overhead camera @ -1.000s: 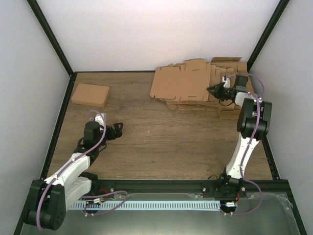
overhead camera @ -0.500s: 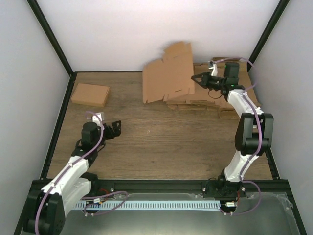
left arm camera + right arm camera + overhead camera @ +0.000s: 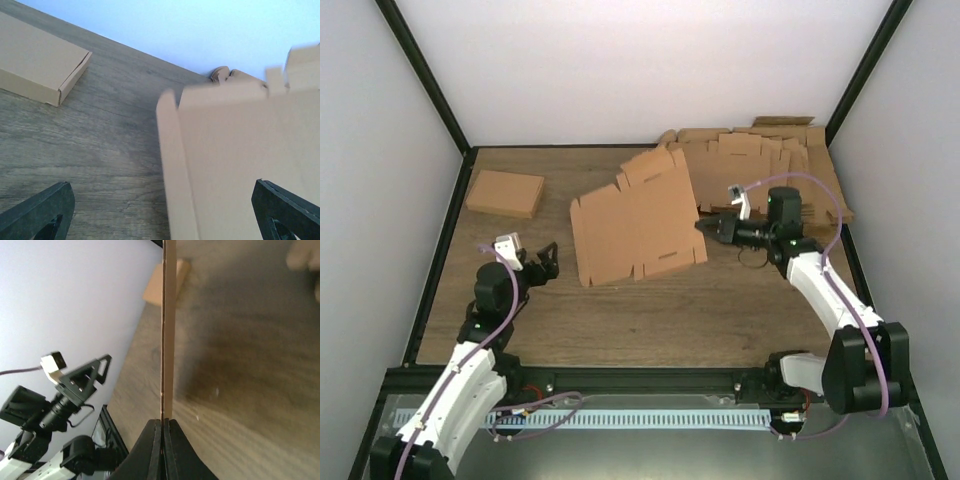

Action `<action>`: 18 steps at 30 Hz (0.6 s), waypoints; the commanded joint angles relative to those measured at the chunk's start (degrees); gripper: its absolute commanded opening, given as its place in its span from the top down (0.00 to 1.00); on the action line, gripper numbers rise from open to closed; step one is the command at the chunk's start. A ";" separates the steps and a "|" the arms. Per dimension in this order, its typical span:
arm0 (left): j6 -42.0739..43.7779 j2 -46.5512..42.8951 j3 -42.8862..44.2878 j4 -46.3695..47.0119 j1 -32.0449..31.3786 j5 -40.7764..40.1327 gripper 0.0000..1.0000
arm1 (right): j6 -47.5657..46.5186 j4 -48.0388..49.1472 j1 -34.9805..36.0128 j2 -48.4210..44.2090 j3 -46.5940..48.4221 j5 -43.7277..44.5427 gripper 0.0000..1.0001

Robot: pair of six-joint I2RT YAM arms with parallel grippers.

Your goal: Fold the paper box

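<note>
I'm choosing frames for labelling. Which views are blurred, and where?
Top view: sharp, evenly lit. Left wrist: the paper box is smeared, worst at its upper tabs; the closed box is crisp. Right wrist: the paper box's edge is sharp, the table behind blurred.

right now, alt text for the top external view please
The right gripper is shut on the right edge of the paper box, a flat cardboard sheet over the table. The left gripper is open to its left, not touching. A pile of sheets lies back right, a closed box back left.
</note>
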 commanded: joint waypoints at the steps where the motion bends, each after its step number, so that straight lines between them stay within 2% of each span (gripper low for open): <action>1: -0.31 -0.58 -1.05 0.03 -0.20 -0.34 0.00 | -1.00 -3.18 0.09 -2.26 -7.81 0.27 0.98; 4: -0.20 1.08 -0.17 0.05 -0.19 0.35 0.00 | -0.23 -0.34 0.09 -1.27 -13.81 -0.90 0.99; 9: -4.55 2.96 5.27 -6.66 -0.20 -5.95 0.00 | -1.77 0.83 0.09 1.30 -16.26 -0.20 0.98; 13: -5.98 6.18 9.20 -8.83 -0.12 0.33 0.00 | -3.72 0.11 0.07 2.60 -15.58 1.52 0.92; 18: -11.06 11.56 8.76 -7.38 -0.09 7.89 0.00 | -4.43 0.89 0.09 4.32 -15.37 0.24 0.91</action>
